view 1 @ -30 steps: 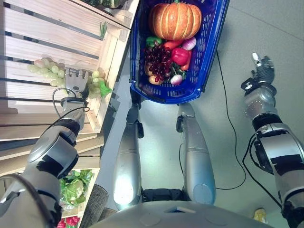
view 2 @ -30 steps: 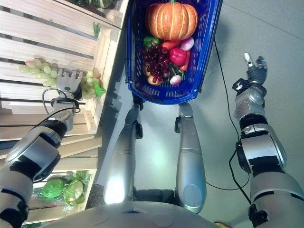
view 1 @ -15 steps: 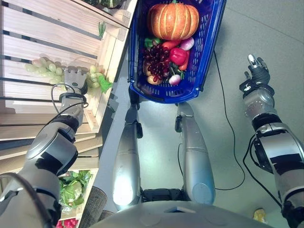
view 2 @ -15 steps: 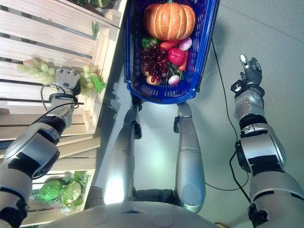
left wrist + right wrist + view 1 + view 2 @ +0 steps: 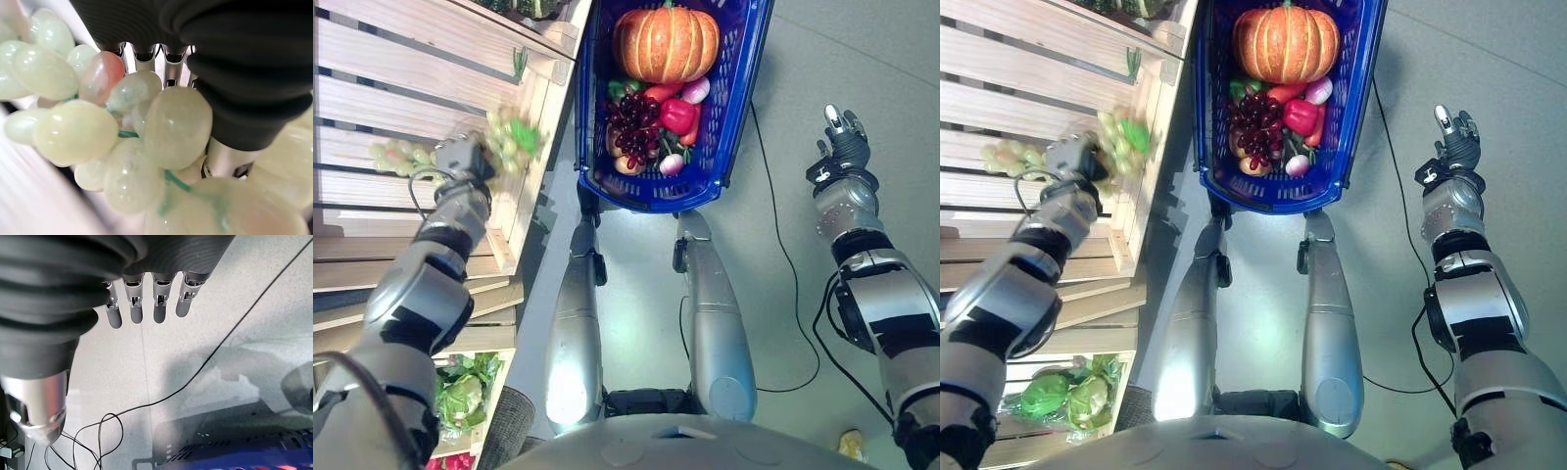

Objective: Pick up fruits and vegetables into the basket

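The left hand point(image 5: 462, 157) is closed round a bunch of green grapes point(image 5: 504, 142) over the slatted wooden shelf point(image 5: 382, 98), close to the shelf's right edge, the side nearest the basket point(image 5: 736, 88). The bunch lies roughly crosswise to the arm: one part trails off the hand toward the shelf's inner side point(image 5: 391, 155), the larger part with its green leaf point(image 5: 522, 132) sticks out toward the basket. In the left wrist view the pale grapes point(image 5: 122, 147) press right against the hand's dark cover, some tinged pink, with green stems between them, and the silver fingers point(image 5: 146, 56) show behind the bunch.

The left arm reaches up from the lower left with the hand at its far end, wrist turned slightly toward the basket.

The blue basket stands on the floor just beyond the shelf's right edge. It holds a pumpkin point(image 5: 666, 44) at the far end, then dark grapes point(image 5: 634, 122), a red pepper point(image 5: 677, 116), and other small produce near its front wall.

The right hand point(image 5: 842, 145) hangs over the grey floor point(image 5: 862, 59), well to the right of the basket, arm stretched forward. In the right wrist view its fingers point(image 5: 159, 298) are straight and spread, holding nothing.

Green leafy vegetables point(image 5: 465, 387) lie on a lower level of the shelf.
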